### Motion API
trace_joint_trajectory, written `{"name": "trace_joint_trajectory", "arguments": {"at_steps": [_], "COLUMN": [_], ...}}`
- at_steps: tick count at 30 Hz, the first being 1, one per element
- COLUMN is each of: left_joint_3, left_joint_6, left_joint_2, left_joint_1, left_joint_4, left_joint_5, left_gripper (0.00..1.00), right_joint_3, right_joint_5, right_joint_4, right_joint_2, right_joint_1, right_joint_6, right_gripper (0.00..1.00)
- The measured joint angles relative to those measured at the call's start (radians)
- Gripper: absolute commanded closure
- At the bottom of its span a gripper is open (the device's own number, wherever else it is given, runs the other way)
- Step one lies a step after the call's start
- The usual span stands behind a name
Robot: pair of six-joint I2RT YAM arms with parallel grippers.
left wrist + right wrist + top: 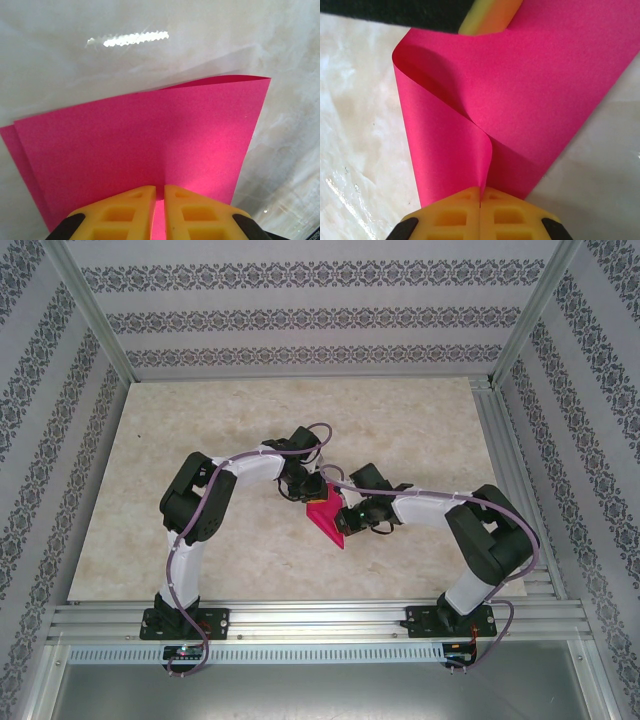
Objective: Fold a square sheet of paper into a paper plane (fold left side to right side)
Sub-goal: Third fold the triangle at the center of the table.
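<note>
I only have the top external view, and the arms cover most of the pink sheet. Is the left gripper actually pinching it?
Observer: No. In the left wrist view the left gripper has its yellow fingers slightly apart at the sheet of paper.
Operator: And the right one?
Observer: The right gripper is shut on an edge that curls up into its fingertips.
Operator: Is the fold creased?
Observer: No. The right wrist view shows a soft, rounded bend where the sheet doubles over, not a sharp crease.
</note>
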Motion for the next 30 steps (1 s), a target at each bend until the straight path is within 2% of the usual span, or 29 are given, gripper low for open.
{"name": "trace_joint_trajectory", "arguments": {"at_steps": [4, 12, 14, 17, 22, 30], "left_joint_3": [0.0, -0.001, -0.001, -0.011, -0.09, -0.32], "left_joint_6": [0.002, 0.04, 0.046, 0.048, 0.027, -0.095], "left_joint_2": [0.0, -0.054, -0.087, -0.163, -0.289, -0.305], "left_joint_1": [0.0, 0.005, 0.01, 0.024, 0.042, 0.027], "left_joint_4": [0.0, -0.043, -0.058, -0.063, -0.032, 0.145], "left_joint_5": [0.001, -0.019, -0.023, -0.035, -0.024, 0.076], "left_gripper": [0.79, 0.62, 0.61, 0.63, 0.75, 0.76], "right_joint_3": [0.013, 0.037, 0.041, 0.042, 0.042, 0.042], "right_joint_5": [-0.004, -0.02, -0.027, -0.034, -0.038, -0.041], "right_joint_4": [-0.014, -0.016, -0.011, 0.0, 0.009, 0.012], "right_joint_2": [0.008, 0.035, 0.041, 0.047, 0.049, 0.051], "right_joint_1": [0.0, 0.0, 0.0, 0.0, 0.0, 0.0], "right_joint_6": [0.0, 0.0, 0.0, 0.0, 0.0, 0.0], "right_gripper": [1.0, 1.0, 1.0, 1.0, 1.0, 1.0]}}
